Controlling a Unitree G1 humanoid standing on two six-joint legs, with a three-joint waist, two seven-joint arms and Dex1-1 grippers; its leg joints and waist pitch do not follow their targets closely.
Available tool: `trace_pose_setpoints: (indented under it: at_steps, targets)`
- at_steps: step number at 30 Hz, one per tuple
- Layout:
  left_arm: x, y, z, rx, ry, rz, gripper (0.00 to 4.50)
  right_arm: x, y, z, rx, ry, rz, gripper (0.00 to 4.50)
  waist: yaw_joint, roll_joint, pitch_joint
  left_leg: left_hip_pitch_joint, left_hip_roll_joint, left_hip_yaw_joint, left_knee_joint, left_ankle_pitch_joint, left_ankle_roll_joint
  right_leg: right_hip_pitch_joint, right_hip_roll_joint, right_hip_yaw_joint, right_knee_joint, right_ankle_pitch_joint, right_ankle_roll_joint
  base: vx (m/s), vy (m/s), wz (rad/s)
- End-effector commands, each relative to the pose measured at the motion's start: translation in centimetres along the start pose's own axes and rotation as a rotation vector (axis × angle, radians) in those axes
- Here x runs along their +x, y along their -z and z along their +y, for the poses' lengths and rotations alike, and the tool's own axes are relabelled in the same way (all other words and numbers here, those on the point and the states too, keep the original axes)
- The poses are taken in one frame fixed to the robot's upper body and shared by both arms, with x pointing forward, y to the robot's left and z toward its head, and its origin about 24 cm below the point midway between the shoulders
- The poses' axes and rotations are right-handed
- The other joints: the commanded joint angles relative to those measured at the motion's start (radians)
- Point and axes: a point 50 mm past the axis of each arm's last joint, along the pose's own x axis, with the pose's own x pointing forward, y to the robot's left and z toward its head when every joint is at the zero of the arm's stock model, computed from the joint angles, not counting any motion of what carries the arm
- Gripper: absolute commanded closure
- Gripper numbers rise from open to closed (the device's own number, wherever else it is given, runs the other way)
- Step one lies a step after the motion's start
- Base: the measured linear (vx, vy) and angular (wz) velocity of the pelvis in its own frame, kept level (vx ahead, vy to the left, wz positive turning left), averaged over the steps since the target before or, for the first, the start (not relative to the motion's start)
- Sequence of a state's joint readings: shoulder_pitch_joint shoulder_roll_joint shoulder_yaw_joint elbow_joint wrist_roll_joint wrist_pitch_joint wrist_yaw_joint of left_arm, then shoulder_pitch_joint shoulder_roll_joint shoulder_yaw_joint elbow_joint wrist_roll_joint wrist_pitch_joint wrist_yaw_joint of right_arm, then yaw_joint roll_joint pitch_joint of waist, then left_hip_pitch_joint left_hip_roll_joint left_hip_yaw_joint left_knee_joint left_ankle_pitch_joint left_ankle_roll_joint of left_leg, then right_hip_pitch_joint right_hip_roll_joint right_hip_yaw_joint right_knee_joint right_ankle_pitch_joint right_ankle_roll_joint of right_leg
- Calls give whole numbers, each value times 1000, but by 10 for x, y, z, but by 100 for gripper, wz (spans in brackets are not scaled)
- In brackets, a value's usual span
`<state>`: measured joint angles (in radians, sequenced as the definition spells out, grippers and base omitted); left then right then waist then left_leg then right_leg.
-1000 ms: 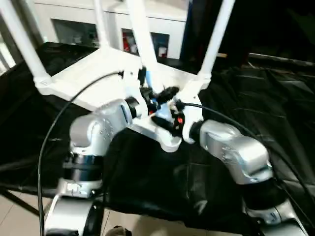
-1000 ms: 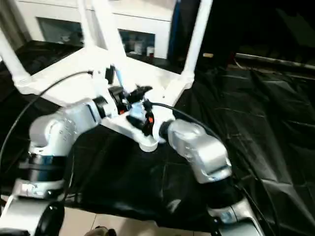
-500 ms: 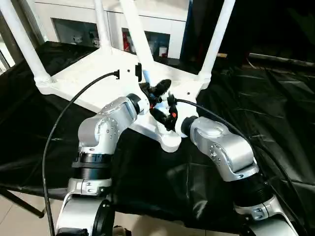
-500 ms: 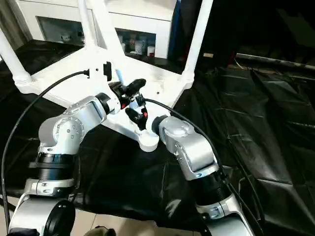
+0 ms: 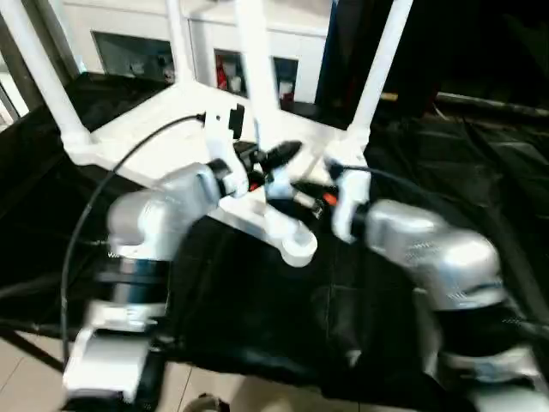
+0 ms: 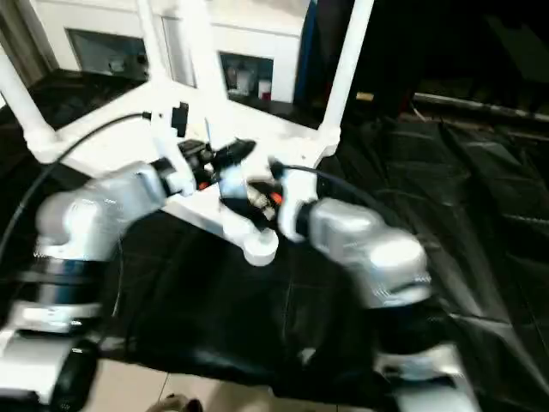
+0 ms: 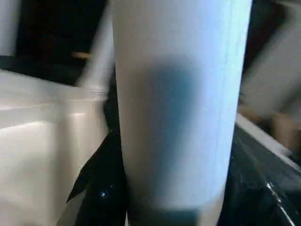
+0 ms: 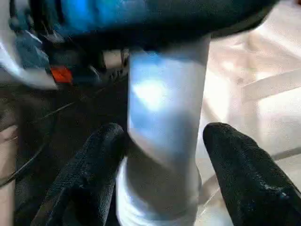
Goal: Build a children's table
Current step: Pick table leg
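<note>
The children's table top [image 5: 163, 129] lies upside down on the black-draped work table. Three white legs [image 5: 382, 60] stand up from its corners. A fourth leg [image 5: 255, 51] rises near the front corner socket [image 5: 298, 249]. My left gripper [image 5: 273, 161] is still open around this leg low down; in the left wrist view the leg [image 7: 174, 117] stands against a black finger [image 7: 101, 183]. My right gripper [image 5: 296, 190] sits just below, open around the same leg [image 8: 162, 141], with its fingers [image 8: 235, 174] standing off the tube.
The black cloth [image 5: 446, 163] spreads wide to the right of the table top. A white cabinet [image 5: 129, 43] stands behind. A black cable [image 5: 94, 223] loops over my left arm. The work table's front edge and tiled floor [image 5: 26, 378] lie below.
My right gripper's fingers have parted from the leg, while the left gripper is still closing. Both forearms have shifted, and that leg now stands a little more upright.
</note>
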<state>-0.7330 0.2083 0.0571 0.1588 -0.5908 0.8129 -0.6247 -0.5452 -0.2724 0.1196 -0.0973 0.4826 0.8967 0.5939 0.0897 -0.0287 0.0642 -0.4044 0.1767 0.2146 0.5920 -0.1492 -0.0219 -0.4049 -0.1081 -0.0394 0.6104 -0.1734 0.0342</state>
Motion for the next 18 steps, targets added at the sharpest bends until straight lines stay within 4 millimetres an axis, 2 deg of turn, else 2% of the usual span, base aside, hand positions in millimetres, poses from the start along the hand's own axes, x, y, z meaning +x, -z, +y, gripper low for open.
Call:
trace_pose_setpoints:
  at_steps: [1, 2, 3, 5, 6, 7, 8, 11, 12, 15, 18]
  targets:
    - [0, -9, -20, 15, 181, -8, 253, -7, -1, 2, 32, -52, 7, 147, 5, 5, -80, 40, 39, -27, -71, -247, -68, 36, -29, 26, -59, -160, -198, 0, 0, 0]
    - [-1, -11, -22, 16, 213, -12, 253, -7, 0, 3, 42, -63, 11, 147, 4, 7, -80, 40, 40, -27, -71, -251, -69, 35, -30, 26, -59, -167, -199, 0, 0, 0]
    - [-1, -12, -23, 16, 225, -14, 253, -8, 0, 3, 45, -68, 13, 147, 2, 3, -78, 38, 40, -27, -72, -255, -69, 36, -29, 27, -61, -177, -199, 0, 0, 0]
    - [-4, -18, -30, 5, 312, -33, 253, -10, 1, 5, 62, -111, 30, 147, 4, 7, -77, 42, 41, -28, -73, -289, -78, 33, -32, 27, -66, -235, -192, 0, 0, 0]
    - [-4, -19, -31, -3, 324, -38, 253, -10, 2, 5, 65, -116, 31, 164, 3, 9, -76, 43, 41, -29, -74, -303, -87, 31, -32, 27, -69, -251, -185, 0, 0, 0]
    - [-4, -19, -32, -12, 339, -43, 253, -10, 2, 5, 70, -122, 33, 181, 3, 7, -76, 42, 41, -30, -76, -314, -93, 31, -31, 27, -70, -267, -177, 0, 0, 0]
    - [-4, -20, -33, -18, 351, -43, 253, -11, 2, 5, 76, -129, 35, 181, 5, 16, -76, 43, 41, -32, -76, -318, -98, 31, -32, 27, -69, -272, -173, 0, 0, 0]
    - [-5, -20, -35, -20, 374, -36, 253, -11, 2, 6, 80, -138, 36, 200, 3, 13, -75, 44, 41, -34, -79, -340, -110, 28, -31, 26, -73, -293, -158, 0, 0, 0]
    - [-6, -19, -34, -19, 378, -31, 253, -11, 2, 6, 83, -141, 32, 204, 2, 18, -75, 45, 41, -34, -79, -352, -116, 26, -31, 27, -75, -303, -153, 0, 0, 0]
    - [-7, -18, -33, -17, 374, -28, 253, -11, 3, 8, 83, -142, 31, 223, 3, 13, -76, 45, 41, -35, -80, -354, -118, 26, -30, 27, -75, -304, -151, 0, 0, 0]
    - [-6, -18, -30, -14, 355, -41, 253, -11, 4, 10, 85, -143, 31, 235, 3, 13, -76, 44, 42, -36, -80, -346, -118, 27, -31, 27, -73, -294, -152, 0, 0, 0]
